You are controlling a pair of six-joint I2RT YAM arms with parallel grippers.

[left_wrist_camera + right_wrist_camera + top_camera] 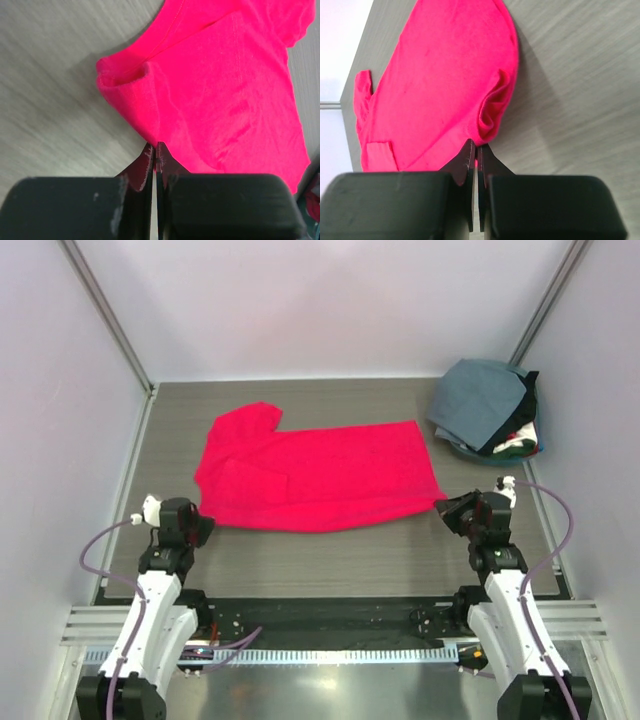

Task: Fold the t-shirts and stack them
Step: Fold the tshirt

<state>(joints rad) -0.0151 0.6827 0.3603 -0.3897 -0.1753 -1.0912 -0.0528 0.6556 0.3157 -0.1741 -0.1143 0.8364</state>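
Note:
A bright red t-shirt lies across the middle of the table with its near edge held up, its sleeve end to the left. My left gripper is shut at its near left corner. In the left wrist view the left gripper meets the red t-shirt at the shoulder end, which draws to a point at the tips. My right gripper is shut on the near right corner. In the right wrist view red cloth shows between the jaws of the right gripper, and the red t-shirt bunches into a small fold just beyond them.
A pile of other t-shirts sits at the back right corner, a slate grey-blue one on top, with dark and white cloth under it. Grey walls close in the table on the left, back and right.

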